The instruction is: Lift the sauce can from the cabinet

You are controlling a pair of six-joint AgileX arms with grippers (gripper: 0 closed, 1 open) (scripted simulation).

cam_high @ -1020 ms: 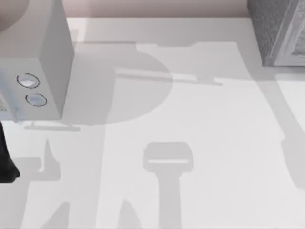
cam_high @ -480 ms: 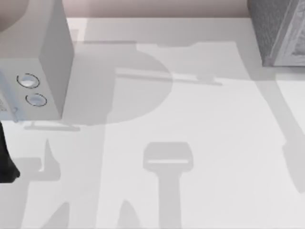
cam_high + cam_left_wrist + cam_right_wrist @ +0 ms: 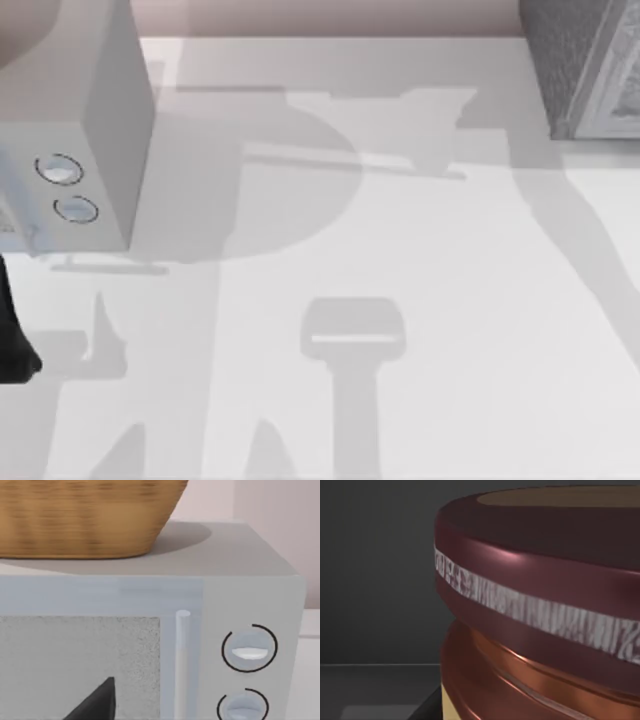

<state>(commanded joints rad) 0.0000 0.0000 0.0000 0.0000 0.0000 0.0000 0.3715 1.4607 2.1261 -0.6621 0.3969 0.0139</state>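
Maroon sauce can (image 3: 540, 605) close before right claw, dark cabinet (image 3: 585, 65) interior behind

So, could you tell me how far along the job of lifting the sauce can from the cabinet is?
Done: the right arm's wrist camera is close up against the sauce can, with dark walls around it. In hand: closing in for the grasp; whether the fingers hold it cannot be seen. Left: gripping and lifting it out of the cabinet. The left arm idles facing the pale grey box with two dials.
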